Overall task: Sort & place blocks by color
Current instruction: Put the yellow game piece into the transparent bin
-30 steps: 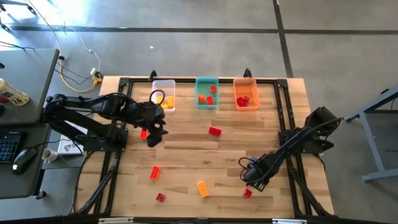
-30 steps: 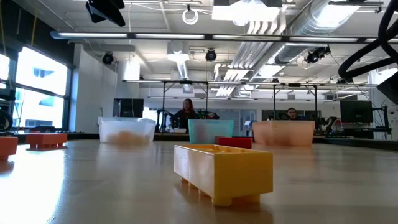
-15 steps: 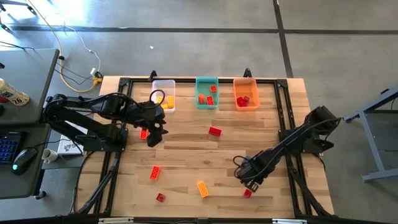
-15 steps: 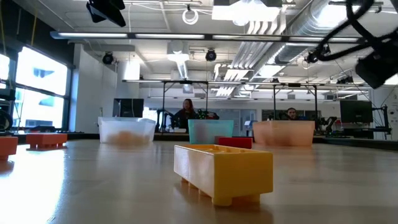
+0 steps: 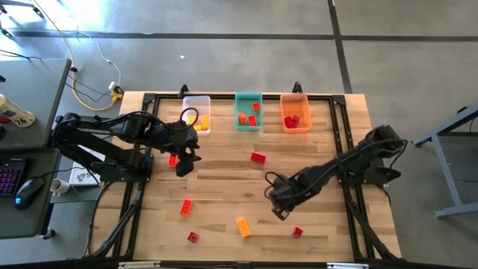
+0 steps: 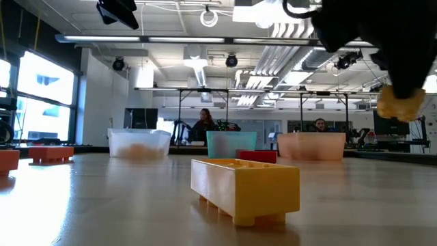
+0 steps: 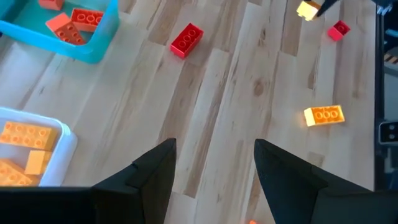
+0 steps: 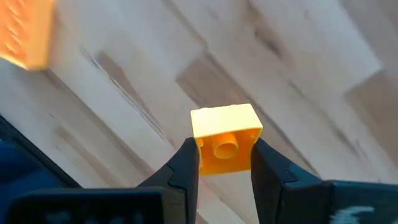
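Observation:
My right gripper (image 5: 278, 211) hangs over the middle of the table's near half, shut on a small yellow block (image 8: 224, 140). That block also shows in the low view (image 6: 399, 104), well above the tabletop. Loose blocks lie on the wood: a red one (image 5: 258, 158), an orange-red one (image 5: 186, 207), an orange one (image 5: 243, 226) and two small red ones (image 5: 193, 237) (image 5: 297, 232). My left gripper (image 5: 183, 166) hovers open beside the clear bin (image 5: 197, 113), nothing between its fingers (image 7: 158, 177). My right gripper pinches the yellow block by two opposite sides (image 8: 198, 146) between its two fingers. The fingers come from above, pointing steeply down. The block is lifted clear of the table, and its hollow underside with a round tube inside is turned toward the wrist camera.
Three bins stand in a row at the far edge: the clear one with yellow-orange blocks, a teal one (image 5: 249, 110) with orange-red blocks, an orange one (image 5: 294, 112) with red blocks. A red block (image 5: 172, 160) lies next to my left gripper. Black rails frame the table.
My right gripper has risen and swung from near the small red block at the near right toward the table's middle, carrying the yellow block clear of the wood. In the low view it has come in from the right. My left gripper has kept still.

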`<action>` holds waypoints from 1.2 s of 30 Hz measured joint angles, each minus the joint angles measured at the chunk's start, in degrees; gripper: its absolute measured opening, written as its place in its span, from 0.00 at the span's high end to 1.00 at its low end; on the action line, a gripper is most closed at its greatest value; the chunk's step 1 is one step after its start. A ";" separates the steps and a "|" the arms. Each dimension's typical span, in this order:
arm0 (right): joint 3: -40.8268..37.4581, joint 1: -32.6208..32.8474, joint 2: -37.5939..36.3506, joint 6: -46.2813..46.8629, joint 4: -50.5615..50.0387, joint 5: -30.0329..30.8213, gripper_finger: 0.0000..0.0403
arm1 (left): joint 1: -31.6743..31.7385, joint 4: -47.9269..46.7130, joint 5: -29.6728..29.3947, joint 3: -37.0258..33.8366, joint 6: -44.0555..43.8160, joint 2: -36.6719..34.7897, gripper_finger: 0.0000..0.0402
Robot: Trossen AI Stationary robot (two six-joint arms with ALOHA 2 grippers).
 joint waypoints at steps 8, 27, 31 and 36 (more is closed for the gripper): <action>4.79 -5.74 0.00 -5.24 3.60 3.99 0.80 | 0.00 1.05 -0.72 0.00 8.42 0.00 0.50; 12.03 -17.11 -0.02 -17.95 21.31 4.60 0.80 | 0.00 10.31 -3.27 0.00 22.03 0.00 0.50; 12.98 -18.89 -0.02 -20.39 25.79 4.60 0.80 | 0.00 13.12 -3.51 0.00 24.78 0.00 0.50; 14.71 -21.20 -0.02 -23.11 28.91 4.62 0.80 | 0.00 14.35 -6.10 0.00 28.01 0.00 0.50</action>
